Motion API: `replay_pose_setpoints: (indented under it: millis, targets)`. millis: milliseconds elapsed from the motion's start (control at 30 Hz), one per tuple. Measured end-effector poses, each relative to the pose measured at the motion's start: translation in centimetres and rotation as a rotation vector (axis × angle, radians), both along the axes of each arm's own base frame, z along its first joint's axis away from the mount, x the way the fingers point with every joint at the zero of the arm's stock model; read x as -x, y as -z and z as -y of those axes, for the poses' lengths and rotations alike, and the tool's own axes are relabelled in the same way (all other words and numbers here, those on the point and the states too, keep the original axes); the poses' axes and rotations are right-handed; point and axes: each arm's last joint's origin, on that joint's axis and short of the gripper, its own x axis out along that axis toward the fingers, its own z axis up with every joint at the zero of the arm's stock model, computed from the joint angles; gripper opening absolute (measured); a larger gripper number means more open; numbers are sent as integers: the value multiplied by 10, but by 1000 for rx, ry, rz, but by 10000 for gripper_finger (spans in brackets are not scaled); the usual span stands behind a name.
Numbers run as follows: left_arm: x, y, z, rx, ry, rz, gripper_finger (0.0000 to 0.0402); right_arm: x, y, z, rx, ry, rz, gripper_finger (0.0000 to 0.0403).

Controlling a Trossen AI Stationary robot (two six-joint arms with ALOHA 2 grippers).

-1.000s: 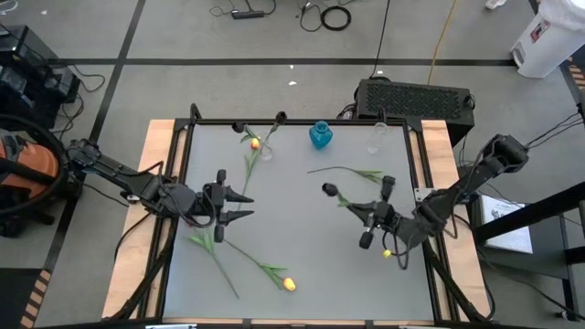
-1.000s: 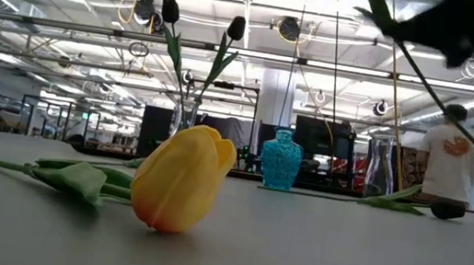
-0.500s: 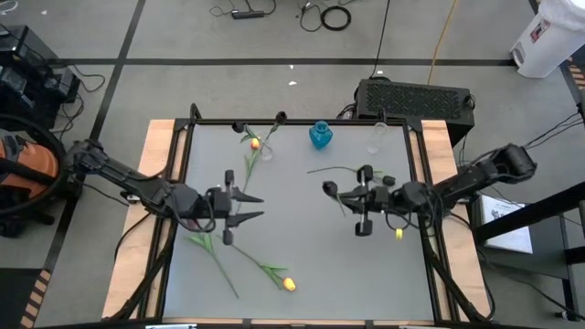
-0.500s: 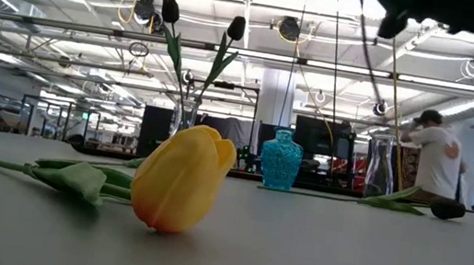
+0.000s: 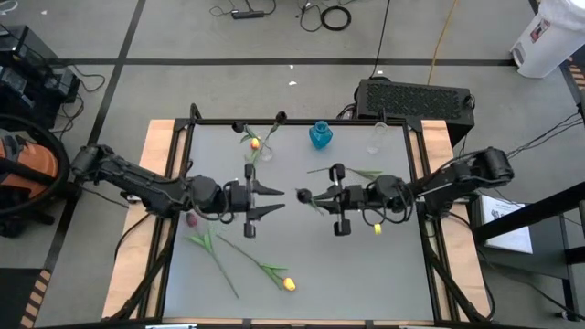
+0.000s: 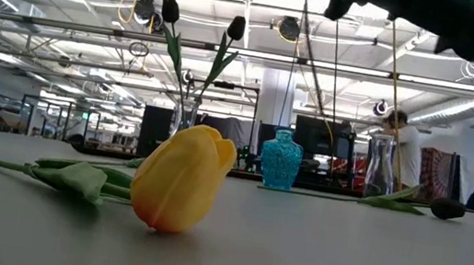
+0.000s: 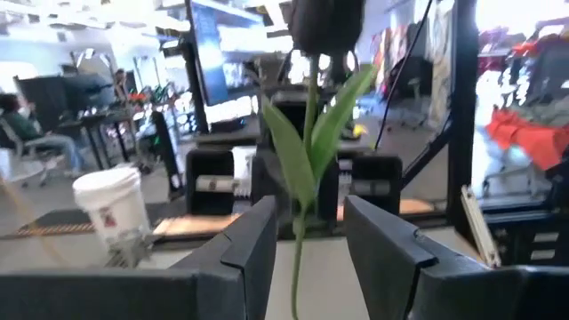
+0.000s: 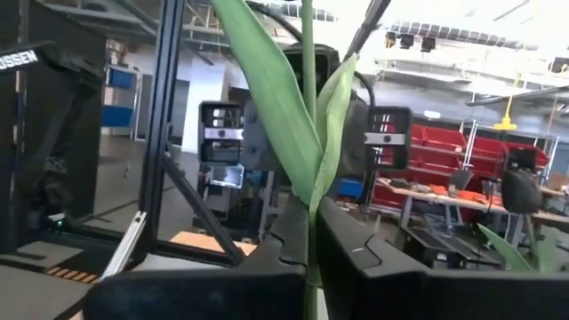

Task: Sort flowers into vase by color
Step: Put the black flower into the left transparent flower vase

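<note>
My right gripper [image 5: 327, 196] hovers over the table's middle, shut on a black-headed tulip [image 5: 303, 195] whose head points up. My left gripper is open, its fingertips just short of that head. In the left wrist view the tulip [image 7: 311, 133] rises beyond the open left gripper [image 7: 308, 218], which touches nothing. A clear vase [image 6: 186, 114] at the far edge holds two black tulips [image 6: 172, 10]. A blue vase [image 5: 320, 135] and another clear vase [image 5: 375, 142] stand beside it. My right gripper pinches the tulip's green stem [image 8: 308, 233] between its two fingers, just below where the two leaves [image 8: 293, 116] branch off. The fingers lie across the stem. The tulip is lifted clear of the table, its head upward.
A yellow tulip [image 5: 289, 284] lies near the near edge, large in the low view [image 6: 182, 181]. A dark red-purple tulip [image 5: 192, 219] lies under my left arm. Another yellow tulip [image 5: 254, 143] lies by the clear vase. A dark tulip [image 6: 447, 209] lies at far right.
My right gripper has carried the black tulip from the table's right side toward the middle and turned somewhat, so the head now points up. My left gripper has moved toward the table's right, closing on the tulip's head, and has stayed open.
</note>
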Motion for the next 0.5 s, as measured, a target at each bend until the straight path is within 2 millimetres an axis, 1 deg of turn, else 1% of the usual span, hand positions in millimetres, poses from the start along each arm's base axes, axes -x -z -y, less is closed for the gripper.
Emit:
replay_pose_setpoints:
  millis: [233,333,500]
  targets:
    - [-4,-2,-3,37,16,58,141,-26,-4,1,10,17,8,0]
    - [-7,0,-2,39,18,68,141,-34,-8,2,11,21,19,0]
    - [-11,3,0,39,33,72,141,-42,-13,3,14,11,38,0]
